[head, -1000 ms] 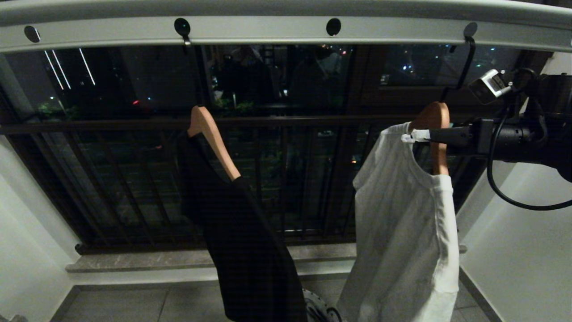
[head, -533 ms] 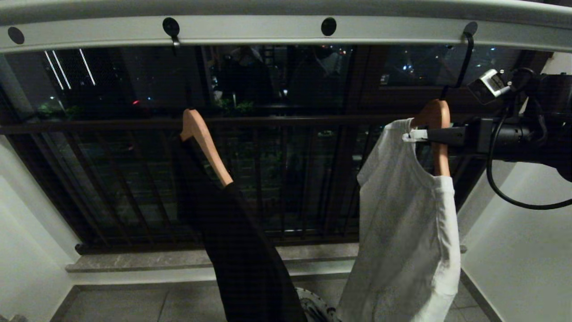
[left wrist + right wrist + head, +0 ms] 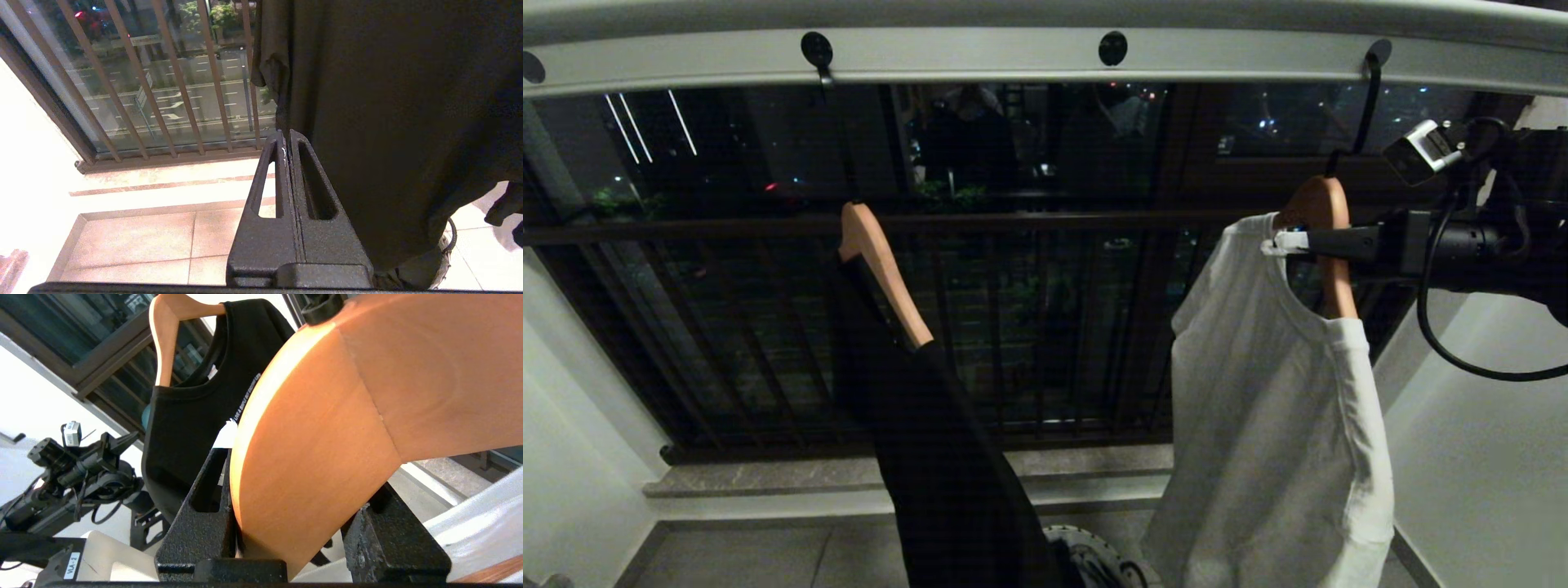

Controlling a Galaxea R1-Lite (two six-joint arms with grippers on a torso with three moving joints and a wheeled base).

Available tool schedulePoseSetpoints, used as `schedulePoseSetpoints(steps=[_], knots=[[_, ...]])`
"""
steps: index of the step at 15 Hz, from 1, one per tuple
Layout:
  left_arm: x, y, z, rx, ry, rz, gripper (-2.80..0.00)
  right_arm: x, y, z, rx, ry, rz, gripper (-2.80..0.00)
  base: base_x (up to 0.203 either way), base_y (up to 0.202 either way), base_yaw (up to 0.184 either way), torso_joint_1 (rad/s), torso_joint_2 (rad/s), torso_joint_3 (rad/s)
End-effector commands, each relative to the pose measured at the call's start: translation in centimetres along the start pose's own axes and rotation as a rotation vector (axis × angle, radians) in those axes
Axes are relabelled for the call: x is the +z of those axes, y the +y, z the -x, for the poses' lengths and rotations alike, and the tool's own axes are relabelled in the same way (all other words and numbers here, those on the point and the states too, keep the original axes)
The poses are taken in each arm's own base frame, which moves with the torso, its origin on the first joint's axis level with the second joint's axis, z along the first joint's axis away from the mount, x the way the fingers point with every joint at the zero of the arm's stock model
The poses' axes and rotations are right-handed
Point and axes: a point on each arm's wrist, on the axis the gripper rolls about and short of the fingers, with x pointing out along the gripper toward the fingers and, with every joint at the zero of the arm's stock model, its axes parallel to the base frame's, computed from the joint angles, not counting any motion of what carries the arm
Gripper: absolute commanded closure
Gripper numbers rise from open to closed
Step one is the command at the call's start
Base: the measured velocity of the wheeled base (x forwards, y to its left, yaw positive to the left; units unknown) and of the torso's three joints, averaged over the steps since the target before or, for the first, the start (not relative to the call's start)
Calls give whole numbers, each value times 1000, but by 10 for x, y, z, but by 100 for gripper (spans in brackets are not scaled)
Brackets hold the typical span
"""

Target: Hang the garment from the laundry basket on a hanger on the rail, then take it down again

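Gripping the wooden hanger at the head view's three o'clock, the right gripper is clamping it while the white garment hangs from the rail; next, probably, lifting the hook clear. Left gripper is idling, fingers together.

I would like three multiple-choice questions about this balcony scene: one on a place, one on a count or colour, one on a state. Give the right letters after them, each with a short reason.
1. Where does the white T-shirt hang?
A. on the wooden hanger at the right of the rail
B. over the window grille
C. on the floor

2. How many garments hang from the rail?
A. one
B. two
C. four

3. What is the state of the right end effector?
A. wide open in free air
B. closed on the wooden hanger
C. holding the black T-shirt

Answers: 1 A, its collar sits on the wooden hanger hooked at the right; 2 B, the black T-shirt and the white one; 3 B, the right wrist view shows wood between both fingers.
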Motion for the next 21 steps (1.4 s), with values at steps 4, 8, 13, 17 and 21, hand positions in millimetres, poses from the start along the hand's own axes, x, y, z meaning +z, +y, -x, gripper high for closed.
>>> schedulePoseSetpoints(steps=[4, 8, 13, 17, 21], knots=[[-1, 0, 0, 0, 1, 0, 0, -3, 4, 1, 7, 3, -5, 0, 0, 0, 0, 0, 0, 0], [0, 0, 0, 0, 0, 0, 0, 0, 9, 2, 8, 0, 6, 0, 0, 0, 0, 0, 0, 0], [-1, 0, 0, -1, 2, 0, 0, 2, 13, 4, 7, -3, 17, 0, 0, 0, 0, 0, 0, 0], [-1, 0, 0, 0, 2, 0, 0, 5, 24, 6, 9, -8, 35, 0, 0, 0, 0, 0, 0, 0], [0, 0, 0, 1, 0, 0, 0, 11, 40, 10, 11, -18, 21, 0, 0, 0, 0, 0, 0, 0]])
